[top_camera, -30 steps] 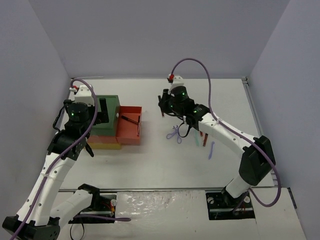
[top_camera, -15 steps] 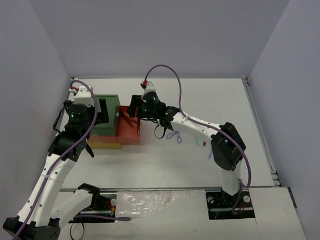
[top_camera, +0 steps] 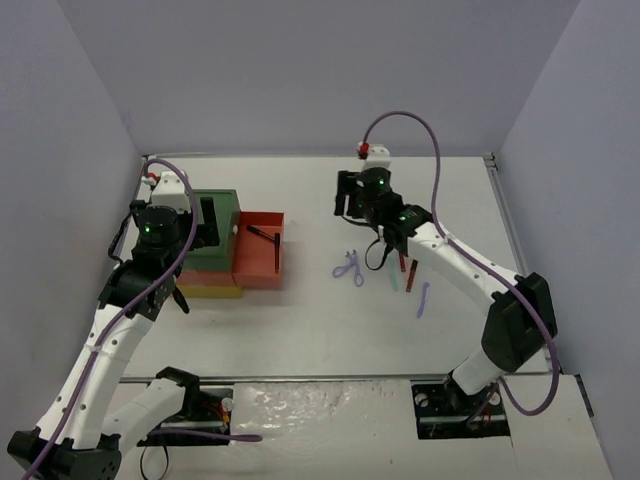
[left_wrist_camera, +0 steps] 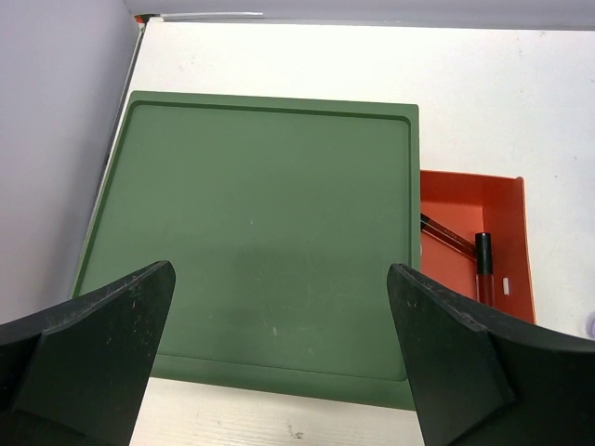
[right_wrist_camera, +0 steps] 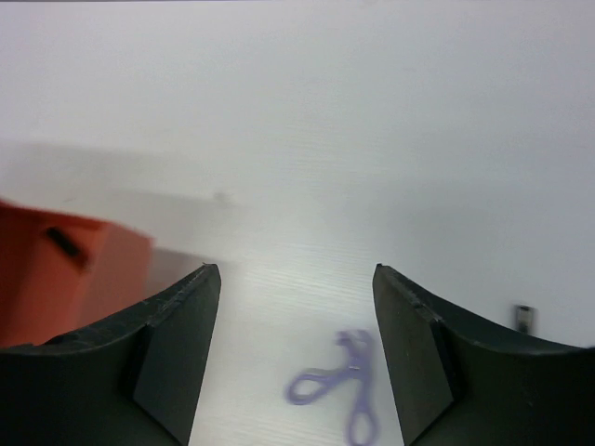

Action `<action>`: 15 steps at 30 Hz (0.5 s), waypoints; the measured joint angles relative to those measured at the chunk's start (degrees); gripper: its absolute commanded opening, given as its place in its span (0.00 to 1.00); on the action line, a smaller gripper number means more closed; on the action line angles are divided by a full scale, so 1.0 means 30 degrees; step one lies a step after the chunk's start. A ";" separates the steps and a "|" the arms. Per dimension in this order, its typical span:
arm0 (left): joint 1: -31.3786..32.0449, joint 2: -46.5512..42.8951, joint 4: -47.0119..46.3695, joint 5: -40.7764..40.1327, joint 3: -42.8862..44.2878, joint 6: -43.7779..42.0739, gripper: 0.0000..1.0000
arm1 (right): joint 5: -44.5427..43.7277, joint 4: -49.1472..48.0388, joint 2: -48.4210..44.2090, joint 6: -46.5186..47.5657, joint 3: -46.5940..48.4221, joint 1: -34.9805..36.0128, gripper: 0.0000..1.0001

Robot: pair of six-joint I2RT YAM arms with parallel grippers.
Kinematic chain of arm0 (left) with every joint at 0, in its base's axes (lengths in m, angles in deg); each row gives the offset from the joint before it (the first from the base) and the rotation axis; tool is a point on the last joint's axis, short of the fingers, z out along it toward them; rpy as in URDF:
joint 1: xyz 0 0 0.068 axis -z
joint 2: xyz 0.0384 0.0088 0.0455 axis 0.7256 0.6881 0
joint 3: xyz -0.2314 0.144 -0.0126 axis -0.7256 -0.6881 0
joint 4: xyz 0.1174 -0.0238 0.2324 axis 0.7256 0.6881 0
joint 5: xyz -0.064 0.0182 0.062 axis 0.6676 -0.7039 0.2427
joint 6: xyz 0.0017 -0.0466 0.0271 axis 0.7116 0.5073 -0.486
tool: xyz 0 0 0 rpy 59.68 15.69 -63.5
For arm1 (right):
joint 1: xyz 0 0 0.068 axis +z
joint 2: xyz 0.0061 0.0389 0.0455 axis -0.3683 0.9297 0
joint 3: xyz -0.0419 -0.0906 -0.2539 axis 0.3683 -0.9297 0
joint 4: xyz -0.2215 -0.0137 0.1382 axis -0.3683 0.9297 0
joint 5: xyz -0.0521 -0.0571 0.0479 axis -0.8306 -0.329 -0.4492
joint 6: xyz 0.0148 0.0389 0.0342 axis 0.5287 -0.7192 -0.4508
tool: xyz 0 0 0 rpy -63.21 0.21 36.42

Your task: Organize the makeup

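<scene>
Seen from above, a white tabletop (top_camera: 300,320) carries a stacked plastic drawer box (top_camera: 212,262) with a green top, red middle and yellow base, at the left. Its red drawer (top_camera: 258,270) stands open toward the middle, and two thin dark-red and black makeup sticks (top_camera: 277,255) lie inside it.

The left end effector (left_wrist_camera: 282,307) hovers over the box's flat green top, its black fingers spread wide with nothing between them.

The right end effector (right_wrist_camera: 290,307) hangs above bare tabletop, well apart from the drawer, with its fingers parted and empty.

A lavender scissor-like makeup tool (top_camera: 348,267) lies flat on the tabletop, in front of the right end effector and between the drawer and a loose group of sticks. In that group are a mint stick (top_camera: 393,283), a dark-red stick (top_camera: 403,265) and a lavender stick (top_camera: 423,299), partly hidden under the right arm.
</scene>
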 measured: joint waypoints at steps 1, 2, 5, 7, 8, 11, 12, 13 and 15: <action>-0.0019 0.0043 0.0000 0.0013 0.0000 0.0000 0.97 | -0.0131 0.0141 -0.0319 0.0272 -0.0523 -0.0912 0.58; -0.0030 0.0078 0.0000 0.0027 0.0000 0.0000 0.97 | -0.0203 0.0274 -0.0529 0.0463 -0.1089 -0.1696 0.57; -0.0038 0.0179 0.0000 0.0081 0.0000 0.0003 0.97 | -0.0112 0.0762 -0.0694 0.0892 -0.2852 -0.3658 0.56; -0.0038 0.0236 0.0000 0.0101 0.0000 0.0007 0.97 | 0.0109 0.1247 -0.0527 0.1086 -0.3769 -0.4524 0.56; -0.0043 0.0271 0.0000 0.0115 0.0000 0.0007 0.97 | 0.0283 0.1521 -0.0348 0.1184 -0.4052 -0.4903 0.56; -0.0045 0.0352 0.0000 0.0187 0.0000 0.0001 0.97 | 0.0723 0.1712 0.0430 0.1464 -0.4246 -0.5738 0.54; -0.0048 0.0382 0.0000 0.0207 0.0000 0.0003 0.97 | 0.0873 0.1678 0.0708 0.1522 -0.4248 -0.5952 0.54; -0.0052 0.0411 0.0000 0.0228 0.0000 0.0007 0.97 | 0.1029 0.1633 0.0991 0.1573 -0.4248 -0.6157 0.53; -0.0052 0.0450 0.0000 0.0228 0.0000 0.0007 0.97 | 0.1371 0.1459 0.1700 0.1659 -0.4246 -0.6492 0.51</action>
